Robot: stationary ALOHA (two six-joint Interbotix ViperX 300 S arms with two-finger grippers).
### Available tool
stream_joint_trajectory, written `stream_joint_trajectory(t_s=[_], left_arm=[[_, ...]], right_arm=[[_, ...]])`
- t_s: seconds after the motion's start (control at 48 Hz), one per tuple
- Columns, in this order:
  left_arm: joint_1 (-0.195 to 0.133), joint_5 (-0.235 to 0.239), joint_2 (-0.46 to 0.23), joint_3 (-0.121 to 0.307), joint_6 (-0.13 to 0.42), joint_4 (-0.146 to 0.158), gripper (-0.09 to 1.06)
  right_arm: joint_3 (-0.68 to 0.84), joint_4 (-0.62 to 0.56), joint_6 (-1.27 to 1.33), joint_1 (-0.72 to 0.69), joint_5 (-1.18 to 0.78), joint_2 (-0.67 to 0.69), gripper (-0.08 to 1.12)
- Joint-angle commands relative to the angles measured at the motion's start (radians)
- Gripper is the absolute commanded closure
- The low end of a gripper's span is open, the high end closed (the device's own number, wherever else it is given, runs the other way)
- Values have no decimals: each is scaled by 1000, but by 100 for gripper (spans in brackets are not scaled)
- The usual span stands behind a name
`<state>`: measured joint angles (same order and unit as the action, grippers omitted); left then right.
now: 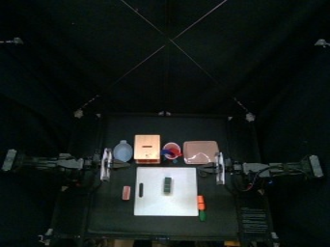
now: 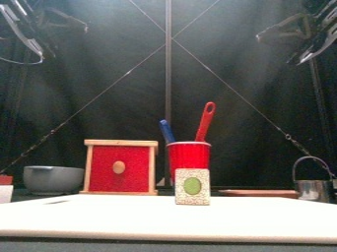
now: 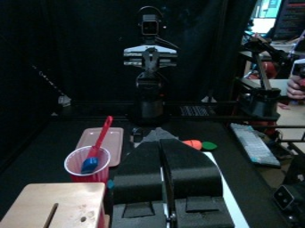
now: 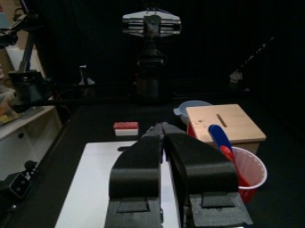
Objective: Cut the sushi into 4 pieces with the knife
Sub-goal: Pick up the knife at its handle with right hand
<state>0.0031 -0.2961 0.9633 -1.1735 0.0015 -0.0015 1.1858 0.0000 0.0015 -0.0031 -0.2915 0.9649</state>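
1. Black curtains (image 1: 165, 58) close the back and sides of a small black table (image 1: 103, 217).
2. Left gripper (image 3: 165, 147) hangs at the table's left side, its jaws pressed together and holding nothing.
3. Right gripper (image 4: 167, 134) hangs at the right side, jaws likewise pressed together and empty.
4. Between the two grippers lies a white cutting board (image 1: 168, 190), and the sushi roll (image 1: 169, 182) sits on it in one dark green piece, well apart from both.
5. Behind the board, between the grippers and nearer the back, a red cup (image 2: 190, 157) stands with a blue knife (image 2: 168, 131) and a red knife (image 2: 206, 120) upright in it.
6. On the left gripper's side of the cup sits a wooden box (image 1: 149, 148) with a red front, then a bowl (image 1: 123, 151) nearest that gripper.
7. On the right gripper's side of the cup lies a pink tray (image 1: 199, 150), and a metal cutter (image 2: 310, 185) stands farther right.
8. Forward of the left gripper, a red-and-white toy (image 1: 126, 192) lies just off the board.
9. Forward of the right gripper lies an orange toy (image 1: 202, 203) carrot with a green top (image 1: 204, 216).
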Motion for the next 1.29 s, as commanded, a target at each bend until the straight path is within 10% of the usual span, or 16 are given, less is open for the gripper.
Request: stream_joint_trajectory(t_s=[0.021,0.458,0.854,1.292], left_arm=[[11,-46,-40,15,5,-2,105],[95,-84,-155,48,0,-2,91],[141,-84,-158,25,0,-54,91],[153,-84,-158,3,2,-71,91]], right_arm=[[-35,37,18,-54,-6,-29,104],[-479,78,58,-218,391,-413,75],[-847,-14,44,-255,965,-673,0],[-1048,-67,-67,-222,1347,-911,0]])
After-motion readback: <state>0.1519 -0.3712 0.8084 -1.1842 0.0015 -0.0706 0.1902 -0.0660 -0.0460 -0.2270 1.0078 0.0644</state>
